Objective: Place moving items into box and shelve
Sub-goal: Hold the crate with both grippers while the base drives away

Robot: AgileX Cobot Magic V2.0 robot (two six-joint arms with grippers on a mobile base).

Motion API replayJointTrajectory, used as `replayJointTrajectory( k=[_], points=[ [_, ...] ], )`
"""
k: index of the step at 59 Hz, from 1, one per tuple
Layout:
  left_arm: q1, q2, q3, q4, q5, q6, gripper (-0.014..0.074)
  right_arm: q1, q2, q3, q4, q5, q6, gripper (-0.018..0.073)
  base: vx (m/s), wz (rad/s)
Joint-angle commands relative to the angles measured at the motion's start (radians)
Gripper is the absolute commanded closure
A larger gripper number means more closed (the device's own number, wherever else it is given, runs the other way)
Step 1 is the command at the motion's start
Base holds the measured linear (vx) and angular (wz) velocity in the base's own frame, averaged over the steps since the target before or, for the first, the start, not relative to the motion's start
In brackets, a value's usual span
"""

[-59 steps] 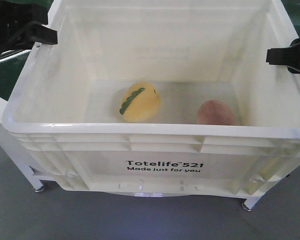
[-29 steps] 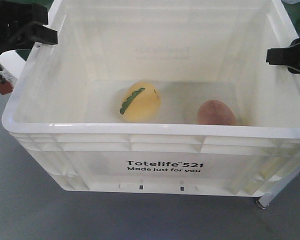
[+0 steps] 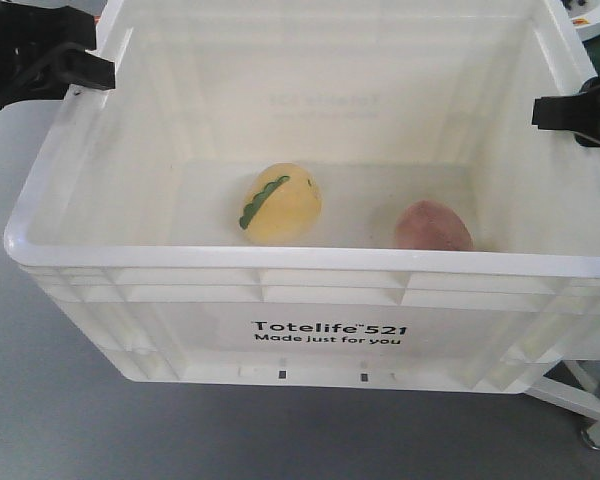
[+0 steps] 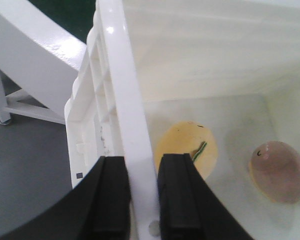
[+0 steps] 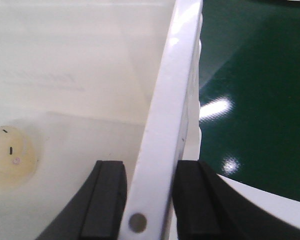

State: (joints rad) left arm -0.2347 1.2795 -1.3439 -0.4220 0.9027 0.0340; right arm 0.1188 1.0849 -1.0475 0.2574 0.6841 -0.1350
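The stand (image 3: 577, 398) has slid rightward behind the box (image 3: 320, 300) — both jaws clamp its rim.

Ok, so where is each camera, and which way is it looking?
Front camera: up high, looking down into the white box; black jaws show on both side rims.
Left wrist camera: on the left arm, looking along the left rim; its jaws pinch it.
Right wrist camera: on the right arm, looking along the right rim; its jaws pinch it.
Shared: all three see the yellow egg.
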Motion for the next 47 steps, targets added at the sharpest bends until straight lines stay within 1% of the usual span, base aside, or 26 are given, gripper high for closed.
replayJointTrajectory(
  k=[1,47],
  points=[
    [-0.009,-0.040,-0.038,-0.081,-0.098,0.012,0.0603,-0.002,-0.026,-0.046,0.044,-0.143,-0.003,0.0565,-0.10,0.44],
    [-0.009,-0.040,-0.038,-0.081,-0.098,0.012,0.0603,-0.002,-0.026,-0.046,0.044,-0.139,-0.003,0.0565,-0.09,0.45]
  ],
)
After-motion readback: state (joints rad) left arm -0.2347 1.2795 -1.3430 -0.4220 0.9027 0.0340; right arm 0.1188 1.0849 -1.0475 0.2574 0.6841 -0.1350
